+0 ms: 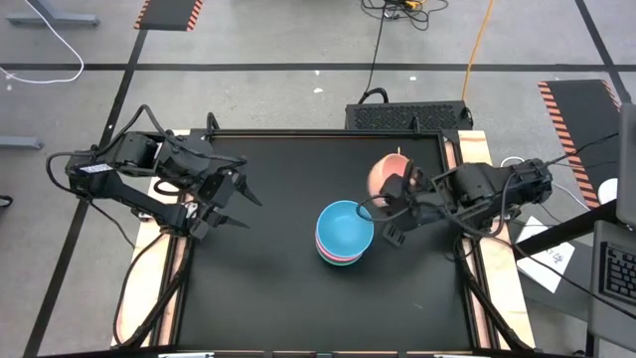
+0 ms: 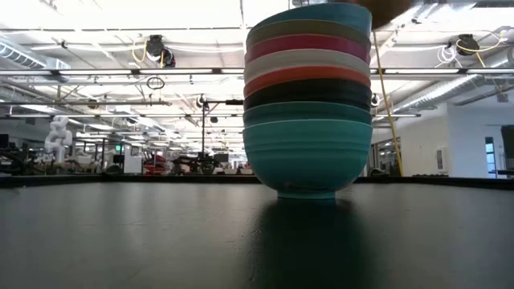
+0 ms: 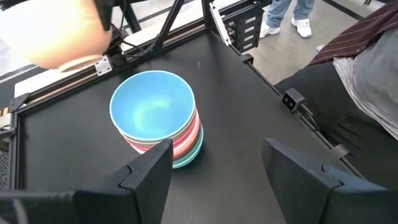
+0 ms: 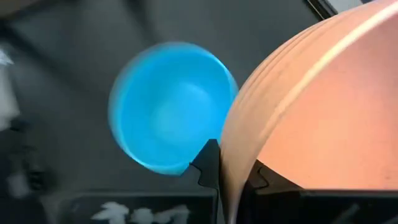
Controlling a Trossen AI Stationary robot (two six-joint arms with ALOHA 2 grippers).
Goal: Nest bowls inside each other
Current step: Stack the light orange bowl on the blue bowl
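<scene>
Several bowls are nested in one stack (image 1: 345, 232) on the black table, right of its middle. In the low view the stack (image 2: 307, 104) rests on its turquoise bottom bowl and runs up through dark green, black, red, white, magenta and grey-brown to blue. The blue bowl (image 3: 152, 106) on top faces up. My right gripper (image 1: 397, 189) is shut on the peach-orange bowl (image 1: 386, 175), up and a little to the right of the stack. My left gripper (image 1: 234, 199) hangs open to the left of the stack, touching nothing. My right gripper pinches the peach-orange bowl by its wall at the rim (image 4: 227, 186), one finger (image 4: 208, 165) on each side of the wall. The bowl is lifted clear of the table and tilted, beside the blue bowl (image 4: 168, 106) and above it.
The table is ringed by a raised frame (image 1: 467, 149). Papers (image 1: 552, 254) lie off its right edge. A person in dark clothes (image 3: 367, 68) is beyond the table's edge in the left wrist view, and another person's legs (image 3: 286, 12) stand farther off. Bare table lies left and near of the stack.
</scene>
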